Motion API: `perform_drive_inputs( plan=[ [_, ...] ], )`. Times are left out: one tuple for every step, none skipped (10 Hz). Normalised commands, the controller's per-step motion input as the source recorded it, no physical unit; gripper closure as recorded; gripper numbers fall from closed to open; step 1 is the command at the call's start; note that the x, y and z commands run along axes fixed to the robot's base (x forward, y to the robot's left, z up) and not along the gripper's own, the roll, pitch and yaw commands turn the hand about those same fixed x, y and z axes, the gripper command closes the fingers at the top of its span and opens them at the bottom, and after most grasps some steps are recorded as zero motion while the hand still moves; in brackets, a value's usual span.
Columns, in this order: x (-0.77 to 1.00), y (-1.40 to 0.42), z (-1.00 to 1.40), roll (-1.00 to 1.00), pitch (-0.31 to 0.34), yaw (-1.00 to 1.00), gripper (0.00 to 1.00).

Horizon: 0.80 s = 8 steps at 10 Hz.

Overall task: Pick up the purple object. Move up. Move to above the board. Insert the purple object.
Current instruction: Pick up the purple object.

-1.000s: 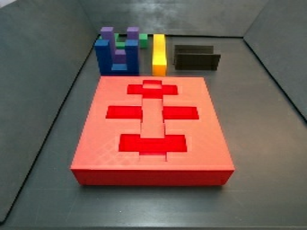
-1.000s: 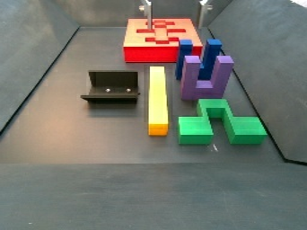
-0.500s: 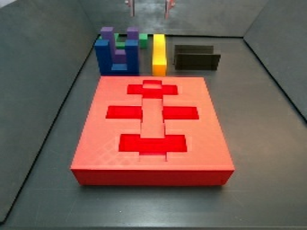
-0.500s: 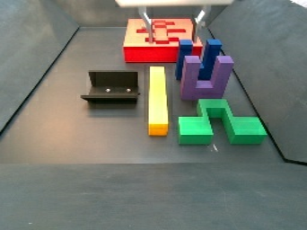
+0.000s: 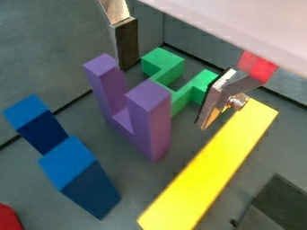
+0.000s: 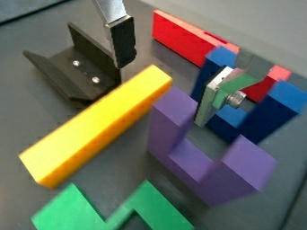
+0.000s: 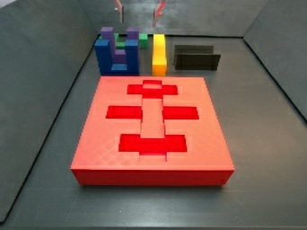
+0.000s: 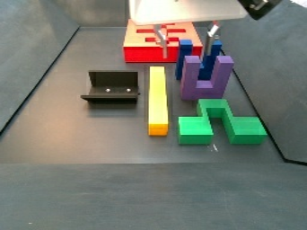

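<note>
Nearest in a side view: green block (image 8: pixel 221 123), then yellow bar (image 8: pixel 157 98) and fixture (image 8: pixel 110 88) on the dark surface (image 8: pixel 72 135). Behind these, purple object (image 8: pixel 204 75) upright, prongs up, blue block (image 8: pixel 199 56) just beyond, board (image 8: pixel 142 47) farthest. End effector (image 8: pixel 185 38) now lower than half a second ago, down over the block cluster. In a wrist view, fingers (image 5: pixel 126 39) spread wide, nothing between them, end effector (image 5: pixel 174 72) above purple object (image 5: pixel 135 103). Likely meaning: approach for the pick under way, grasp not yet made
</note>
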Motion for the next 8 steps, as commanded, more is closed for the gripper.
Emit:
perform_drive_inputs(
  plan=[
    [-0.05, 0.00, -0.23, -0.02, 0.000, 0.00, 0.00],
    [0.00, 0.00, -0.25, -0.01, 0.000, 0.00, 0.00],
    [0.00, 0.00, -0.34, 0.00, 0.000, 0.00, 0.00],
    [-0.05, 0.00, -0.31, 0.00, 0.000, 0.00, 0.00],
    [-0.07, 0.00, -0.29, 0.00, 0.000, 0.00, 0.00],
    [-0.10, 0.00, -0.32, 0.00, 0.000, 0.00, 0.00],
    [-0.08, 0.00, -0.35, 0.00, 0.000, 0.00, 0.00],
    [0.00, 0.00, -0.32, 0.00, 0.000, 0.00, 0.00]
  ],
)
